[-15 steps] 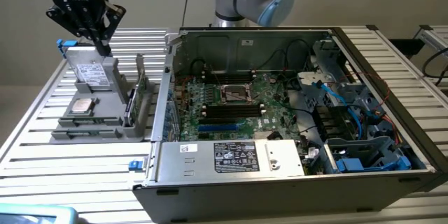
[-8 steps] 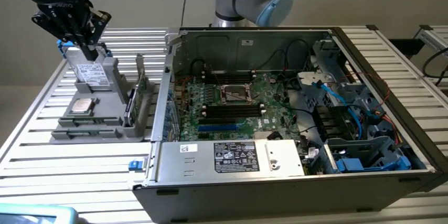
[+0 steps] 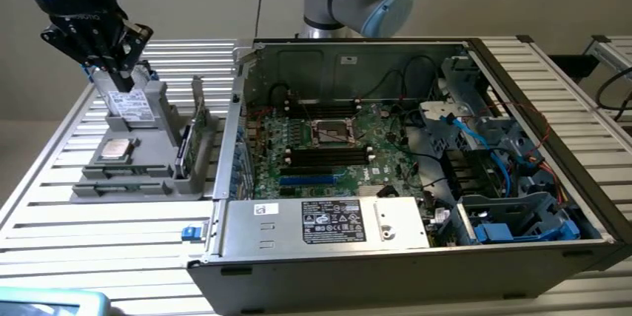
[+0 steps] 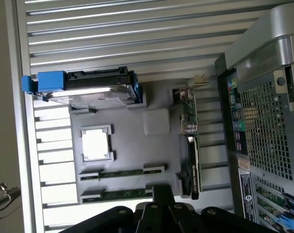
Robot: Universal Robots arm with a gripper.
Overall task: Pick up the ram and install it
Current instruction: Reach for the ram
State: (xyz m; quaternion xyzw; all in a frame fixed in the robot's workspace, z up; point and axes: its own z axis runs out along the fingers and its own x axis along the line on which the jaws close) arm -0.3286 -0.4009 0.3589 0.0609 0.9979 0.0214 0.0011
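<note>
Ram [image 4: 122, 172] sits in a groove of the grey parts fixture [image 4: 161, 99], w/ a 2nd like stick [image 4: 119, 195] in the next groove just beside it. Can't tell which of the 2 is meant. Both are on the far side of the CPU [image 4: 96, 144] from the HDD [image 4: 89, 90]. An upright green card [image 4: 190, 141] stands along the fixture edge nearest the PC case [image 3: 395, 271].

In the ext. view the fixture is mid-left of frame, well apart from the mobo [image 3: 371, 135] inside the open case at centre. Gripper [image 3: 118, 79] hangs at upper left of that frame, over the HDD end of the fixture, apart from the ram. It's closed.

Judged step: approach for the pick. Both sticks are in their grooves, so nothing's grasped or installed yet. The pick calls for lining up along 1 stick's top edge, clear of its neighbour and the card.
</note>
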